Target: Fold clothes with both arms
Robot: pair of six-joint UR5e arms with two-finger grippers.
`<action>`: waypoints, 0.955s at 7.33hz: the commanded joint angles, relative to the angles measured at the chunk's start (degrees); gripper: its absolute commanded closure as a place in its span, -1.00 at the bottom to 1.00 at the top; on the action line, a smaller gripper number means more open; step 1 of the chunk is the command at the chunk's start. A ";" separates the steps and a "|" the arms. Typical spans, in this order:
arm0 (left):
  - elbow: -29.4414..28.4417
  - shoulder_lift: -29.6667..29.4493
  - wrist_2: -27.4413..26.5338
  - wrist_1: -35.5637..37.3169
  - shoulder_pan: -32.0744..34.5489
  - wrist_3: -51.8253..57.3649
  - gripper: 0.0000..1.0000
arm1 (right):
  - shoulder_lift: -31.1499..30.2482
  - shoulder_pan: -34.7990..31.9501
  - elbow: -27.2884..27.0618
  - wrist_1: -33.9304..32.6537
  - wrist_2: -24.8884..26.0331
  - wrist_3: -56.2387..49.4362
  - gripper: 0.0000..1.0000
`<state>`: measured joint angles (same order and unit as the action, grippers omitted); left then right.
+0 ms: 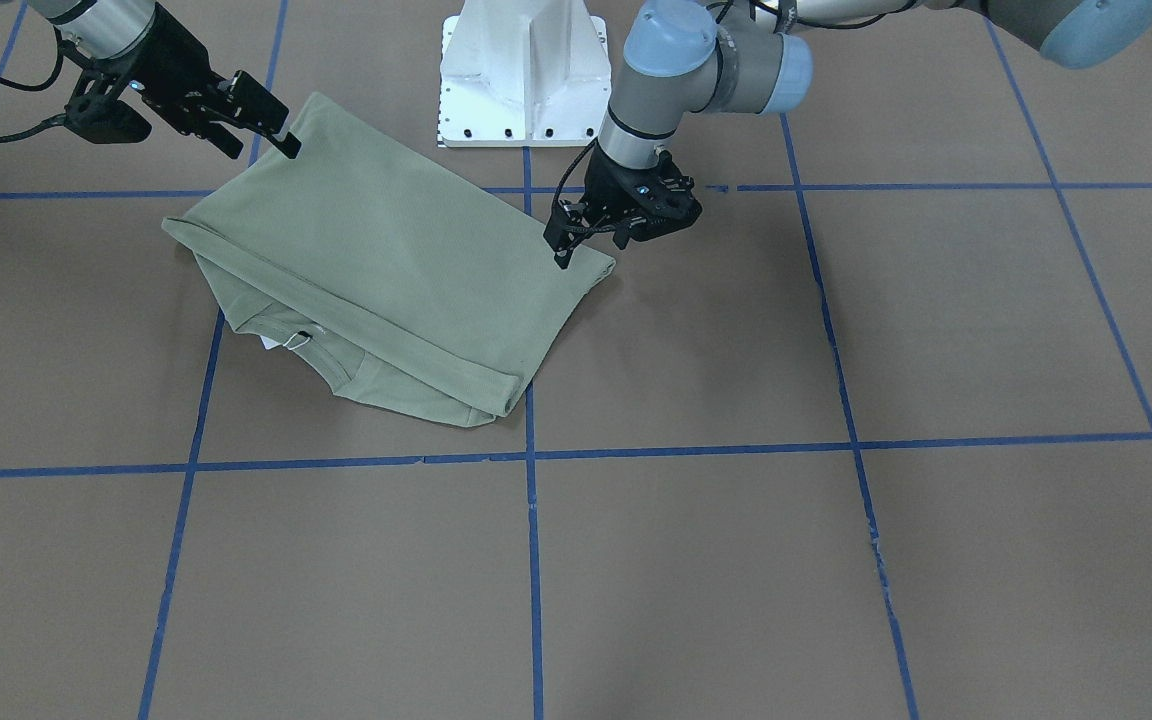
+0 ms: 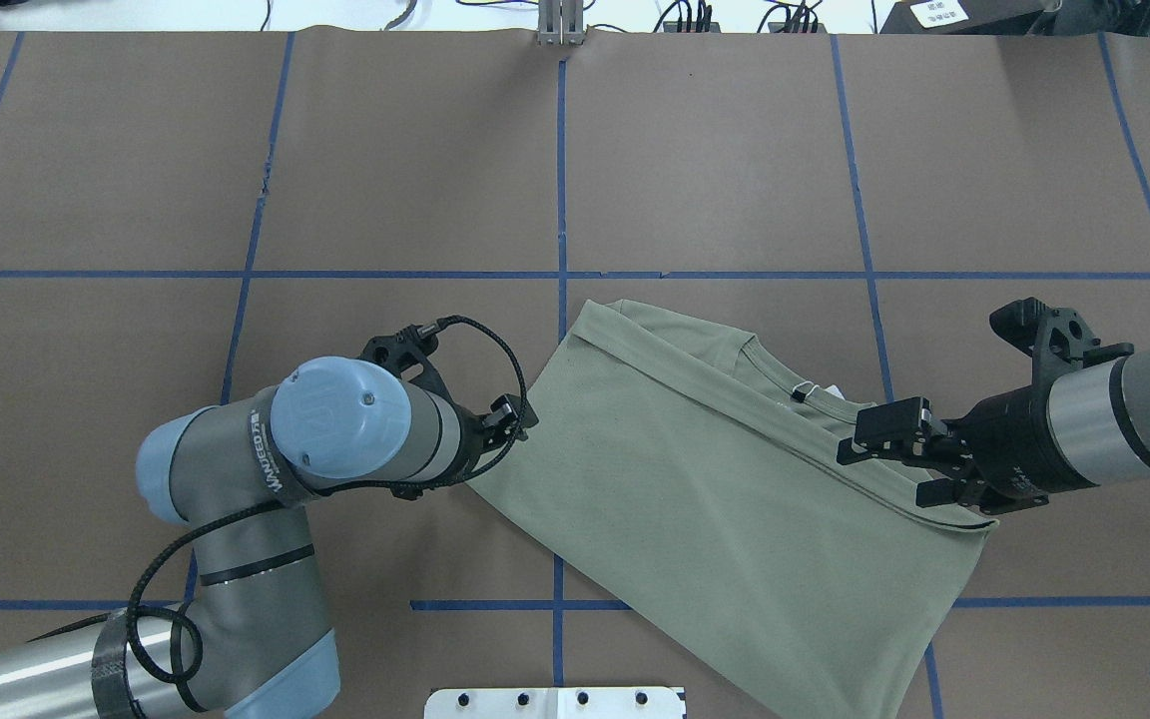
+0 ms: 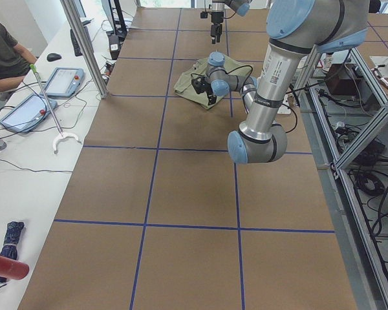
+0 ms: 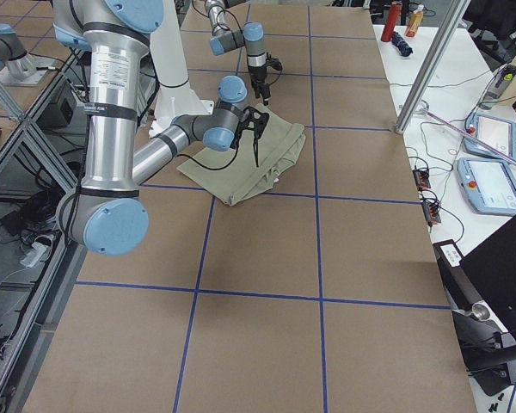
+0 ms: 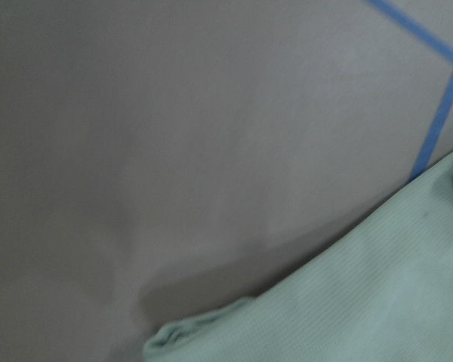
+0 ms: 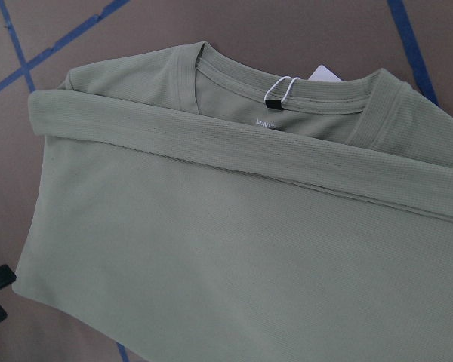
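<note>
Brown table [image 1: 836,580], blue tape grid [image 1: 531,560]. Folded green shirt [image 1: 386,260] lies near robot-side edge, beside white pedestal base [image 1: 521,70].

Legible text: "UNIVERSAL ROBOTS" on the left arm [image 2: 264,454]; white print inside the shirt [image 6: 211,241] neck is unreadable

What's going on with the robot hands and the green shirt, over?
Right hand open, at edge of green shirt. Left hand at opposite corner, open. Shirt folded over, flat on table, collar showing. Nothing seen blocking.
</note>
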<state>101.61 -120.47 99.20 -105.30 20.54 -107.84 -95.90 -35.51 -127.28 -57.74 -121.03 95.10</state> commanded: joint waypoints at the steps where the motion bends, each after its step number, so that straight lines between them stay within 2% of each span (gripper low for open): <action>1: -2.37 -0.20 -0.93 -0.08 -1.38 -3.42 -0.95 | 0.19 -0.09 0.19 -0.01 0.09 0.00 -1.00; 3: -2.56 -0.46 -3.21 0.01 -0.85 -3.51 -0.89 | 0.28 -0.18 0.19 -0.18 0.09 0.00 -1.00; 7: -4.22 -0.55 -4.36 -0.25 -0.50 -3.51 -0.39 | 0.28 -0.18 0.89 -0.36 0.09 0.00 -1.00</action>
<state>98.06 -120.99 95.01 -105.39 20.00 -111.38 -95.63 -35.68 -126.72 -58.08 -120.91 95.10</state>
